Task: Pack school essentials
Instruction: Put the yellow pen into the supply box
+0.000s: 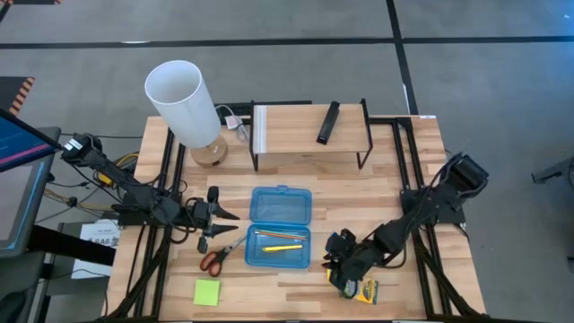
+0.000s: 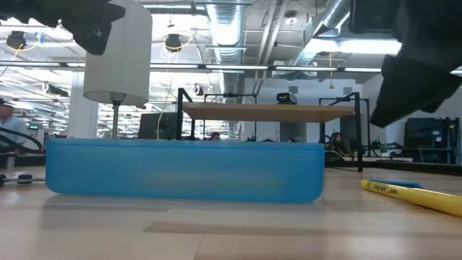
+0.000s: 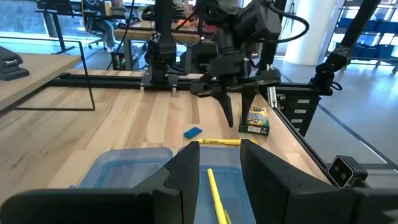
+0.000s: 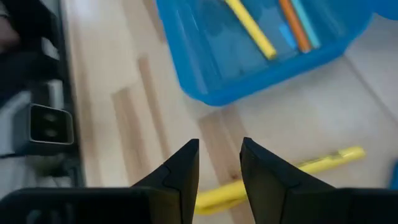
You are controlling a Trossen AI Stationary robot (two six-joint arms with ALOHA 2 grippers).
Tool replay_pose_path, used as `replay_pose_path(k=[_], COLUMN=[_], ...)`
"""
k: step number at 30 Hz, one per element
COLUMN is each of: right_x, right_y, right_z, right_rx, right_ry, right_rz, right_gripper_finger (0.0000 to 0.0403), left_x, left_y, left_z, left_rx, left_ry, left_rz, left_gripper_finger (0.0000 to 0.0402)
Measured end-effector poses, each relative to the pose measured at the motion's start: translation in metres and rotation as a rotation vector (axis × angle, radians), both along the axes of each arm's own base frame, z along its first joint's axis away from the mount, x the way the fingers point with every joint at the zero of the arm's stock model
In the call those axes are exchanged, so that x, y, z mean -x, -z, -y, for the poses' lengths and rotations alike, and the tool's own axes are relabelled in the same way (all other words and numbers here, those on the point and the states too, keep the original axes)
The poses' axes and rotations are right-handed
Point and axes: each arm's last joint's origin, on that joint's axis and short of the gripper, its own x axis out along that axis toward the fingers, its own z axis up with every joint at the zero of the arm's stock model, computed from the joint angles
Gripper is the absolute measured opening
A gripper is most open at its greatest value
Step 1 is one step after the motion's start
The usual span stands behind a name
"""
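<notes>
A translucent blue case (image 1: 281, 215) lies open mid-table with yellow (image 4: 250, 28), orange (image 4: 294, 28) and teal pencils in its near tray. Another yellow pencil (image 4: 280, 174) lies on the table beside the case, next to a small blue eraser (image 3: 193, 132). My right gripper (image 4: 219, 155) is open, hovering over that pencil and pointing down. The yellow-green crayon box (image 1: 363, 289) sits just beyond it, toward the near edge. My left gripper (image 1: 224, 215) is open, left of the case, above the orange-handled scissors (image 1: 215, 256). The lime sticky-note pad (image 1: 207, 292) lies near the front edge.
A white lamp (image 1: 184, 103) stands at the far left. A wooden shelf on black legs (image 1: 309, 130) spans the far side and carries a black stapler (image 1: 328, 123). Black frame rails run along both table sides. Bare wood shows between the case and the shelf.
</notes>
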Motion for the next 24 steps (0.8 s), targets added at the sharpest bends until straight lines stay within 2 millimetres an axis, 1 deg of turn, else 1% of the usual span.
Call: replay_pose_path(k=[3,6,9,11,14,18,24], right_x=[-0.008,-0.014,-0.018,-0.021,-0.025,-0.027,-0.027], right_y=[0.002,-0.003,-0.004,-0.001,0.005,0.023,0.028], right_z=[-0.005,-0.01,-0.014,-0.016,-0.021,-0.024,-0.024], right_rx=[0.003,0.012,0.016,0.009,-0.047,-0.069,-0.075], right_ry=[0.012,0.038,0.083,0.103,0.128,0.168,0.19], right_rz=[-0.075,-0.134,-0.193,-0.231,-0.269,-0.347,-0.383], right_gripper_finger=[0.0137,0.0137,0.0136,0.0136,0.0136,0.0136,0.0136], left_x=[0.0,0.0,0.0,0.0,0.0,0.0,0.0], left_y=[0.0,0.0,0.0,0.0,0.0,0.0,0.0], left_z=[0.0,0.0,0.0,0.0,0.0,0.001,0.001], left_rx=[-0.015,-0.017,-0.017,-0.016,-0.016,-0.015,-0.015], left_ry=[0.002,0.002,0.002,0.005,0.014,0.018,0.019], left_rz=[0.002,0.001,0.001,0.001,0.001,0.002,0.001], left_gripper_finger=[0.0103,0.0103,0.0103,0.0102,0.0103,0.0103,0.0103])
